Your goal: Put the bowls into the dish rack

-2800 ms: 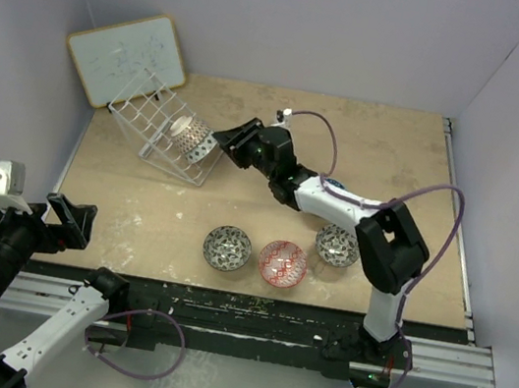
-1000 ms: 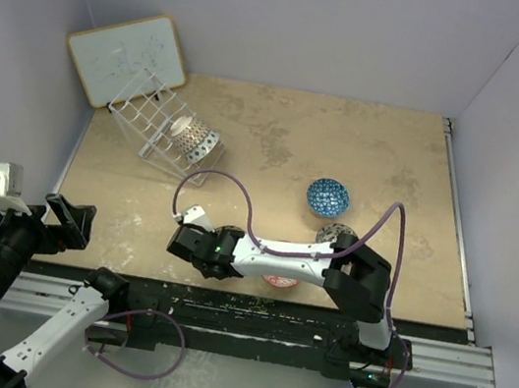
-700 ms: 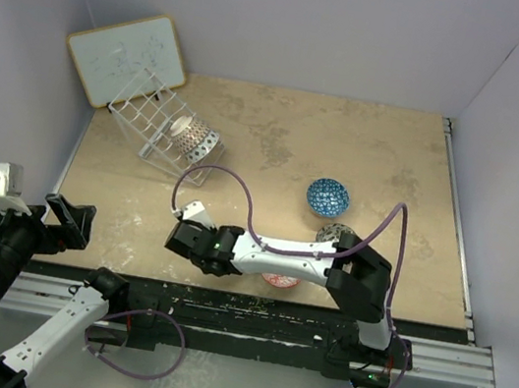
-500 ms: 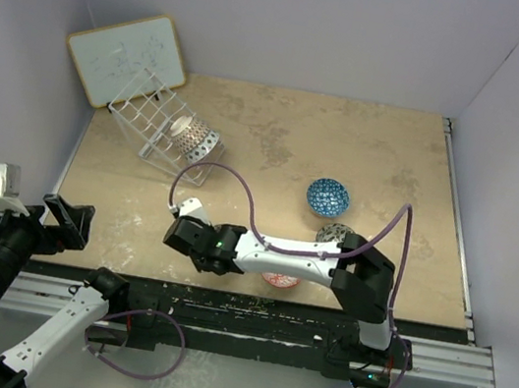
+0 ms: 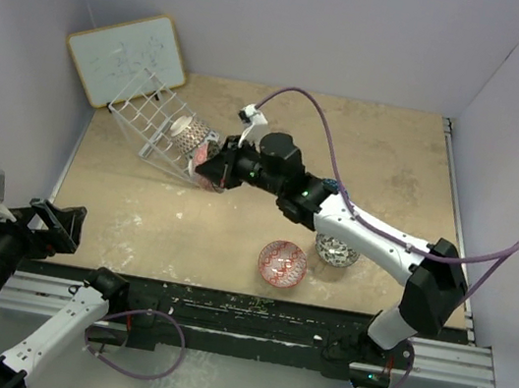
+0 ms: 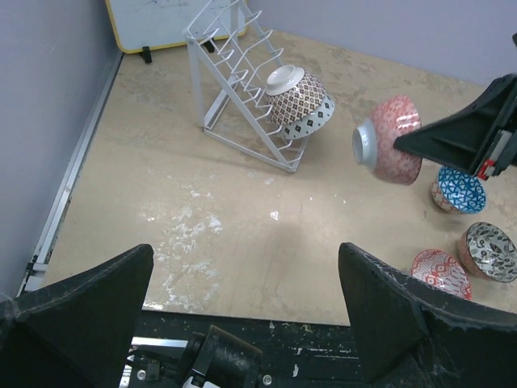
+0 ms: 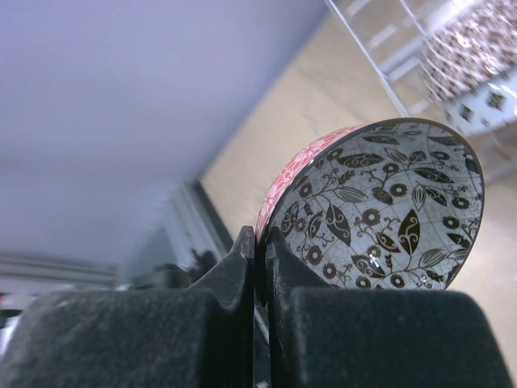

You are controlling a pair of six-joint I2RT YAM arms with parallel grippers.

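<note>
Right arm (image 5: 363,229) reaches far-left, right end effector (image 5: 211,171) clamped tight; left end effector (image 6: 244,249) gapes wide.

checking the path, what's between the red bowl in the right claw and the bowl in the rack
Nothing: the left wrist view shows an open gap, bare table behind, between the red bowl and the patterned bowl in the dish rack.

**Left wrist view: bowl and rack positions**

The dish rack (image 6: 234,85) stands toward the far left corner of the table (image 6: 242,210). A black-and-white bowl (image 6: 300,103) leans on its wires, foot upward. Just right of it, a red-pink bowl (image 6: 392,133) hangs on edge, its rim at the right gripper (image 6: 408,145) tip. Further right rest a blue bowl (image 6: 459,191), a grey bowl (image 6: 489,242) and a red bowl (image 6: 440,272), the red one closest to the near edge. The left gripper (image 6: 242,267) fingers stand wide apart.
</note>
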